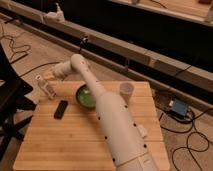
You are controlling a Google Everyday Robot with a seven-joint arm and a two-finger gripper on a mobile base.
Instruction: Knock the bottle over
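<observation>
The bottle (44, 86), small, slim and whitish, is at the far left corner of the wooden table (70, 137). It looks tilted, with its top toward the left edge. My gripper (48, 76) is at the end of the white arm (112, 120), which reaches across the table to the far left. The gripper is right at the bottle's upper part, on its far right side, and seems to touch it.
A green bowl (86, 97) sits under the arm near the table's middle back. A black flat object (61, 108) lies in front of the bottle. A purplish cup (126, 91) stands at the back right. A dark chair (10, 97) is left of the table; cables lie on the floor.
</observation>
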